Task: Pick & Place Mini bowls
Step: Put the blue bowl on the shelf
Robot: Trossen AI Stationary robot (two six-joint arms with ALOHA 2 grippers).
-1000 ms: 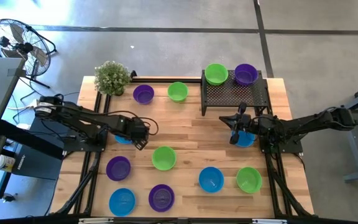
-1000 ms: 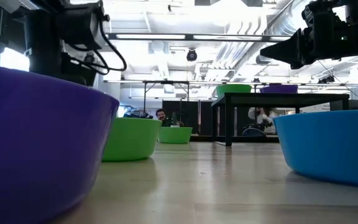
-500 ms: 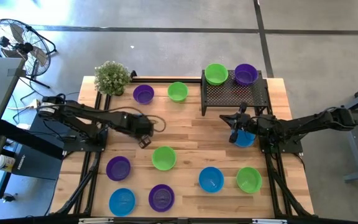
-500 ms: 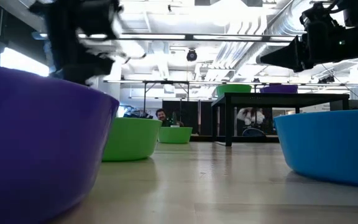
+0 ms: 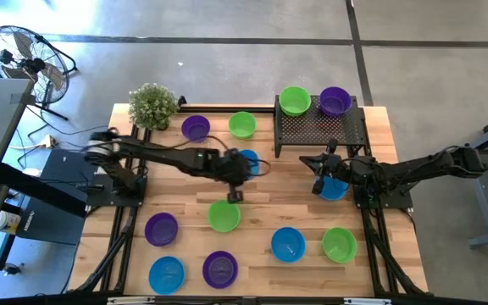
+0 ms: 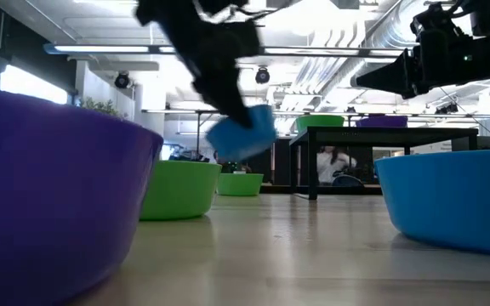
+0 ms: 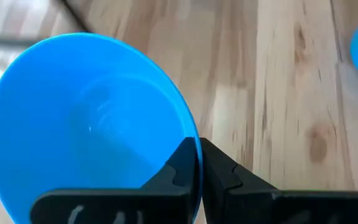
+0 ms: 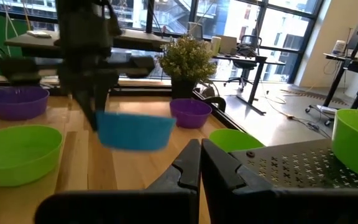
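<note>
My left gripper [image 5: 237, 166] is shut on a blue mini bowl [image 5: 248, 161], held in the air over the table's middle; the bowl also shows in the low view [image 6: 241, 133] and the right wrist view [image 8: 134, 130]. My right gripper [image 5: 320, 174] is shut and empty, raised above another blue bowl [image 5: 335, 189] that rests on the table in front of the black mesh rack [image 5: 320, 131]. A green bowl [image 5: 295, 100] and a purple bowl [image 5: 335, 100] stand on the rack's far side. My left gripper pinches the blue bowl's rim [image 7: 196, 146], with one finger inside the bowl and one outside its wall. The fingers come from above, pointing down. The bowl hangs below them, lifted clear of the table and slightly tilted.
Several more bowls rest on the table: green [image 5: 224, 215] just below the held bowl, purple [image 5: 161, 229], blue [image 5: 166, 274], purple [image 5: 219, 268], blue [image 5: 287, 244], green [image 5: 339, 244], and purple [image 5: 196, 128] and green [image 5: 242, 125] at the far side. A potted plant [image 5: 152, 106] stands at the far left corner.
My left gripper has gone toward the table's right edge and a little toward the far edge, carrying the blue bowl lifted clear of the table, from the left side to the middle.
</note>
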